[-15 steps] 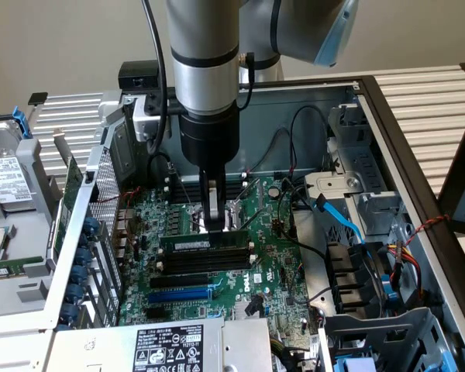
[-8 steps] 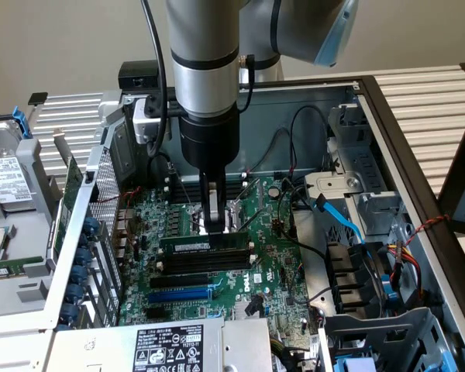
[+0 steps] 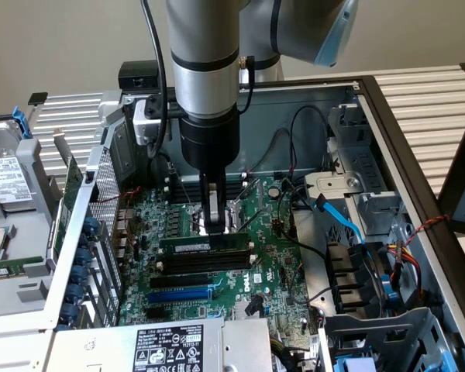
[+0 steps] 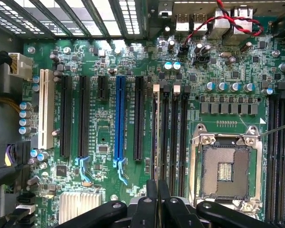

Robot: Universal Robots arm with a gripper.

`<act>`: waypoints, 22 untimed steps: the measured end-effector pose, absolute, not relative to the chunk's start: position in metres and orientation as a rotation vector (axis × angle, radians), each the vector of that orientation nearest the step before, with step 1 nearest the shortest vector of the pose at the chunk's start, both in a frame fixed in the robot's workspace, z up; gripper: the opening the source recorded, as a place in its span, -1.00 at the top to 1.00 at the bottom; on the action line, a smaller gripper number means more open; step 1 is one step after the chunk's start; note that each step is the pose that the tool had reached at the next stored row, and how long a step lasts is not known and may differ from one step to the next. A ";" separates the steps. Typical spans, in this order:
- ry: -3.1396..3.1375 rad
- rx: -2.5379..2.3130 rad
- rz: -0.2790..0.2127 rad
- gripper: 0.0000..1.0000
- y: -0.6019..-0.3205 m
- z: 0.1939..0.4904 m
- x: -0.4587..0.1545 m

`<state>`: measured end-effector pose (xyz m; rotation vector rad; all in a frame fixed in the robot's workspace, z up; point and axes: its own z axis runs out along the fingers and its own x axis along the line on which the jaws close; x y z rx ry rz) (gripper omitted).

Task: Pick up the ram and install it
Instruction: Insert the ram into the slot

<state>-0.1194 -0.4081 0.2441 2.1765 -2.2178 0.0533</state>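
**A:** Black fingers of the gripper squeeze shut. On what?
**B:** On the ram, the green stick. They pinch its top edge, near the middle.
**A:** Is it heavy?
**B:** No, I think it is light, thin and stiff, but easy to crack. It stands on edge among the long black slots, between the blue slot and the square socket.

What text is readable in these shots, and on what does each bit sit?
"DELL", probably: white logo on the green motherboard.
White label on the long green ram stick: too small to read.
Black-and-white label on the grey power supply box: print too small.
White label on the silver drive at the exterior view's left: blurred.
White silkscreen beside the long black slots: too small.
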 end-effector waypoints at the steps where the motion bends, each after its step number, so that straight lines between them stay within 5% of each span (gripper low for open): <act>1: -2.219 2.176 0.054 0.74 -0.408 0.244 -0.119; 22: -2.243 2.158 0.061 0.74 -0.410 0.238 -0.120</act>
